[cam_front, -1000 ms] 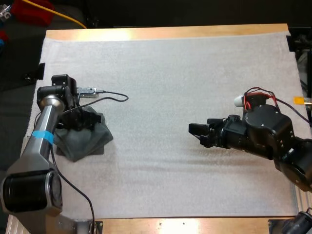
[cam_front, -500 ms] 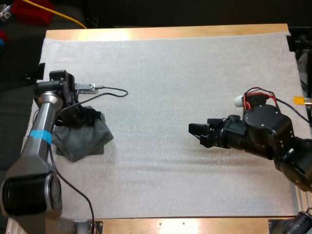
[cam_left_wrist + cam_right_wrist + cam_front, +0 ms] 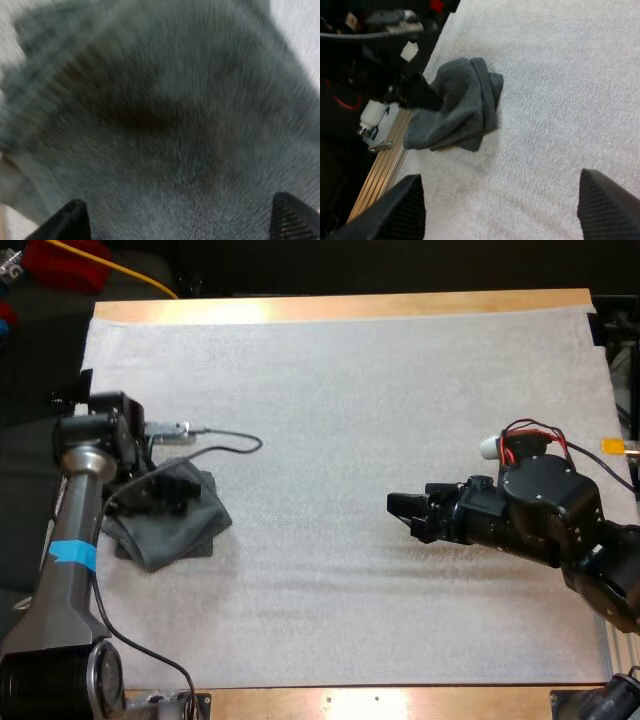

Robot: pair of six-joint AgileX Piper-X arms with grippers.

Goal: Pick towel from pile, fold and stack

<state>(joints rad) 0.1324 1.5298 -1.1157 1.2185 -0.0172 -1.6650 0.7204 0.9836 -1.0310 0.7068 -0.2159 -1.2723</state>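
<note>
A crumpled dark grey-green towel (image 3: 178,532) lies at the left edge of the mat. My left gripper (image 3: 188,490) hovers low over the towel's top, pointing down at it. In the left wrist view its fingertips (image 3: 72,220) stand wide apart with the towel (image 3: 160,125) close beneath them, so the left gripper (image 3: 182,220) is open. My right gripper (image 3: 398,508) is held high over bare mat at the right, pointing left, far from the towel. The right gripper (image 3: 502,207) is open with nothing between its fingers. Its view shows the towel (image 3: 462,107) with the left gripper (image 3: 420,95) at its edge.
The white mat (image 3: 350,390) covers nearly the whole wooden table (image 3: 340,308), with wide bare room between the two arms. An aluminium rail (image 3: 380,170) runs along the table's edge right beside the towel.
My left arm has swung outward to the left, and its gripper shifted slightly left and higher over the towel. The towel looks a little flatter. The right arm has not moved.
</note>
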